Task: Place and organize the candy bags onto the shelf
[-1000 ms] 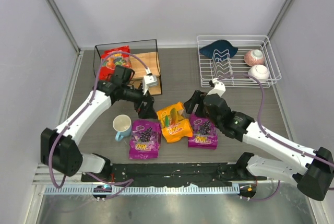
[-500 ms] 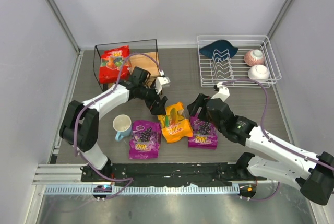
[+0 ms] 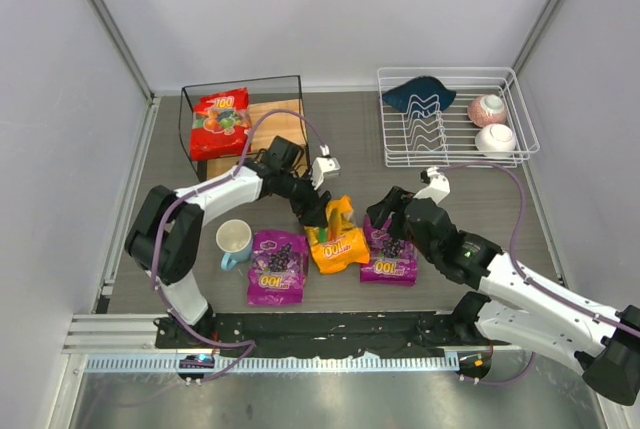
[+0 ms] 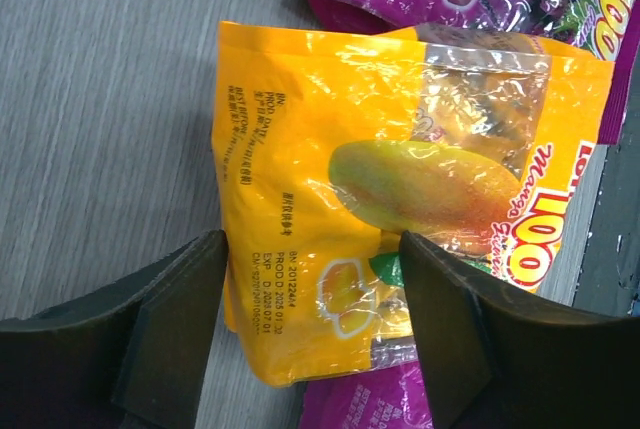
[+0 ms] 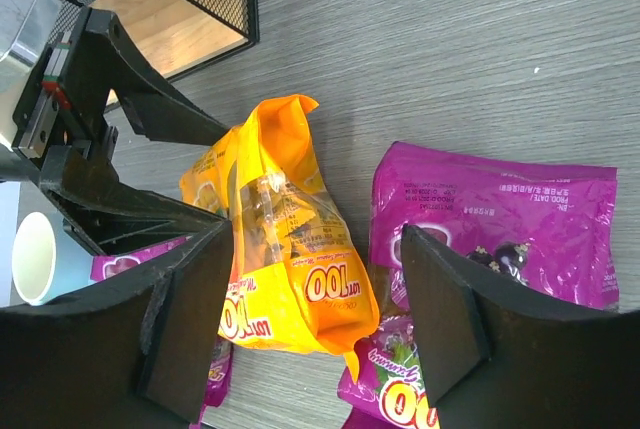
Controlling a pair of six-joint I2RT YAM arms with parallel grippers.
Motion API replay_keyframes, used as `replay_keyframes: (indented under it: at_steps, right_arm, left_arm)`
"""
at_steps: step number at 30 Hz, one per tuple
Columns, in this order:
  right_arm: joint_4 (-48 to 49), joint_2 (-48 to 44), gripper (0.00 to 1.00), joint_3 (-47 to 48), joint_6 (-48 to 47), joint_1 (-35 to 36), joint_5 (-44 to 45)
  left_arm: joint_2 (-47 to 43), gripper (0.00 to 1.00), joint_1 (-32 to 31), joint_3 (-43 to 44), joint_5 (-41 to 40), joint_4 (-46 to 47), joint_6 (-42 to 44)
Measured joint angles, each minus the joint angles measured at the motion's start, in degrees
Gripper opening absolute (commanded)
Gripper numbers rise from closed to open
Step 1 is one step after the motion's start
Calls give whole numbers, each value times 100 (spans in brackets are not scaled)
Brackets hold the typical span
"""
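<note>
Orange bag [image 3: 338, 241] lies on the desk [image 3: 350, 144], its far end bunched up, between the closing fingers of the left claw [image 4: 312, 241], not yet grasped, that arm stretched low rightward. Right claw [image 5: 315, 232] hovers released just right of it.

A grey wood-grain tabletop [image 3: 350, 139] carries a black-wire shelf with light wooden boards [image 3: 282, 114], a white wire dish rack [image 3: 450, 70], a pale blue mug [image 3: 235, 241], a glossy purple candy bag [image 3: 277, 266], a second purple candy bag [image 3: 392, 259], and an orange-yellow candy bag [image 3: 340, 244] between them. A red candy bag [image 3: 221, 119] lies on the shelf.
</note>
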Motion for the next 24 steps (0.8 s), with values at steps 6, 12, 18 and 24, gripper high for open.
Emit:
replay_keyframes:
  at_steps: [6, 12, 18, 24]
  right_arm:
    - [-11, -129, 64, -111, 22, 0, 44]
    - [-20, -131, 63, -179, 26, 0, 79]
    - [-35, -210, 63, -179, 35, 0, 140]
    - [-61, -313, 64, -179, 39, 0, 153]
  left_arm:
    - [37, 36, -103, 74, 24, -144, 48]
    - [118, 0, -131, 212, 146, -431, 66]
    - [118, 0, -157, 330, 118, -605, -66]
    - [111, 0, -205, 675, -367, -761, -866]
